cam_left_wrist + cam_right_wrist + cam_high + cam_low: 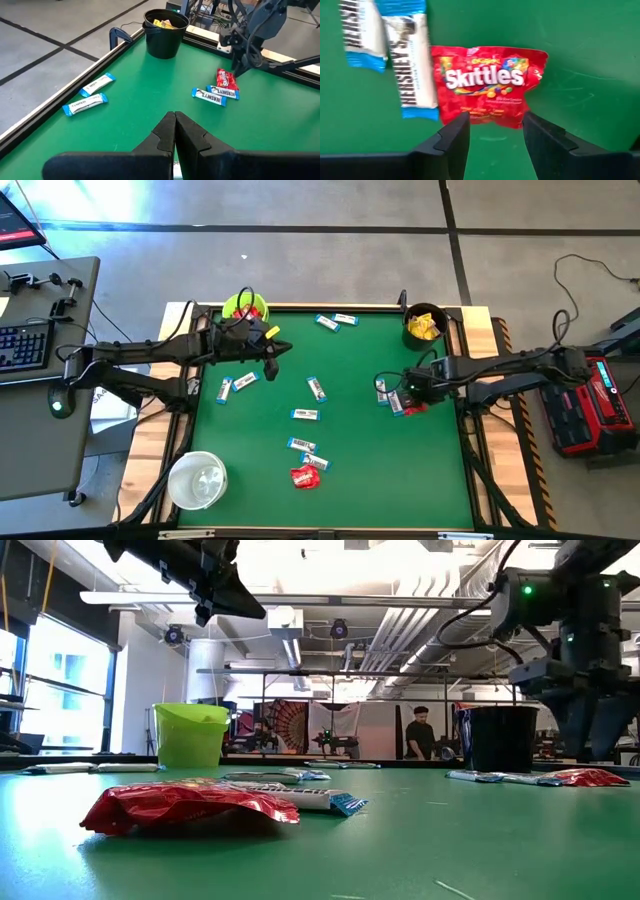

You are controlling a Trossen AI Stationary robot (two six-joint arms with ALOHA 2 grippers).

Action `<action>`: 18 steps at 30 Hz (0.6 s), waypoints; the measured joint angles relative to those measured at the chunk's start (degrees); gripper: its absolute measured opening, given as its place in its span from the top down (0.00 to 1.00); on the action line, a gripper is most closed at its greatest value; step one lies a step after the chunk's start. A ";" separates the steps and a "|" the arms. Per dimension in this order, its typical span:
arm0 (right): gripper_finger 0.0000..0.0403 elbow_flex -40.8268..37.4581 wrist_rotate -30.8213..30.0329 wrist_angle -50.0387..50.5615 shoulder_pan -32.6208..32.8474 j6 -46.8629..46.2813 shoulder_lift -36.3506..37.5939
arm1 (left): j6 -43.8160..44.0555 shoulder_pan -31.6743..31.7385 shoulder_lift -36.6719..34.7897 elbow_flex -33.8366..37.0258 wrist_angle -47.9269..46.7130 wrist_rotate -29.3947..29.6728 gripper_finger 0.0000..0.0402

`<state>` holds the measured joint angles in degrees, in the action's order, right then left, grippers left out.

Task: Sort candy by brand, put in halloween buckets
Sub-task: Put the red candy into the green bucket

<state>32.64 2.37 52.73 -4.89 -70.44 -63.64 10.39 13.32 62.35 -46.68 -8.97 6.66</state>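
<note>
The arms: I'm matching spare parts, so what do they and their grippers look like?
Both are dark, slim, jointed arms with black cables along them. The left gripper has two black, tapered fingers with stepped outer edges. The right gripper has matching black, wedge-shaped fingers. Green lights glow on the right arm's wrist and at the left arm's base. No markings are readable.

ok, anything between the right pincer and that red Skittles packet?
Nothing visible. The right pincer is open just above the red Skittles packet, with only bare green table between them. Two white-and-blue bars lie beside the packet, outside the fingers' path, one touching its edge.
</note>
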 joint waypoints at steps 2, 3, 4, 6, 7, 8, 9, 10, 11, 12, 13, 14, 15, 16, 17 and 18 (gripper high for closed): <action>0.58 -1.29 0.02 -1.11 0.00 -0.23 0.00 | 0.46 -0.12 0.00 0.00 -0.10 -0.01 1.00; 0.57 -2.23 0.17 -2.27 0.00 -0.24 0.00 | 0.42 -0.22 0.00 0.00 -0.09 0.00 1.00; 0.57 -3.22 0.33 -3.56 -0.01 -0.21 0.00 | 0.11 -0.29 0.00 0.00 -0.09 -0.01 1.00; 0.55 -5.13 0.23 -5.97 0.00 -0.31 0.00 | 0.02 -0.51 0.00 0.00 -0.12 -0.02 1.00; 0.55 -5.94 -0.08 -7.23 0.00 -0.64 0.00 | 0.00 -0.71 0.00 0.00 -0.13 -0.02 1.00; 0.54 -6.56 -0.31 -8.46 0.00 -1.13 0.07 | 0.02 -0.97 0.00 0.00 -0.12 -0.02 1.00; 0.54 -7.05 -0.43 -9.25 0.00 -1.60 0.26 | 0.02 -1.26 0.00 0.00 -0.11 -0.02 1.00; 0.54 -7.29 -0.57 -9.45 0.00 -1.75 0.26 | 0.04 -1.55 0.00 0.00 -0.13 -0.04 1.00; 0.54 -7.32 -0.82 -9.53 0.00 -1.74 0.26 | 0.04 -1.79 0.00 0.00 -0.13 -0.04 1.00; 0.53 -7.32 -0.98 -9.65 0.01 -1.72 0.27 | 0.03 -2.04 0.00 0.00 -0.13 -0.04 1.00; 0.53 -7.32 -1.05 -9.67 0.00 -1.71 0.48 | 0.02 -2.32 0.00 0.00 -0.15 -0.04 1.00; 0.53 -7.32 -1.10 -9.67 0.01 -1.67 0.54 | 0.03 -2.54 0.00 0.00 -0.15 -0.03 1.00; 0.54 -7.32 -1.16 -9.66 0.02 -1.69 0.59 | 0.04 -2.70 0.00 -0.01 -0.14 -0.04 1.00; 0.55 -7.32 -1.23 -9.66 0.00 -1.67 0.75 | 0.08 -2.89 0.00 0.00 -0.18 -0.04 1.00; 0.56 -7.34 -1.27 -9.68 0.02 -1.65 0.77 | 0.31 -3.09 0.00 -0.02 -0.22 -0.04 1.00; 0.58 -7.31 -1.27 -9.69 0.00 -1.65 0.85 | 0.48 -3.22 0.00 -0.02 -0.22 -0.02 1.00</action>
<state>25.34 1.10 43.04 -4.88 -72.10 -62.79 10.87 10.10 62.35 -46.70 -9.19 6.63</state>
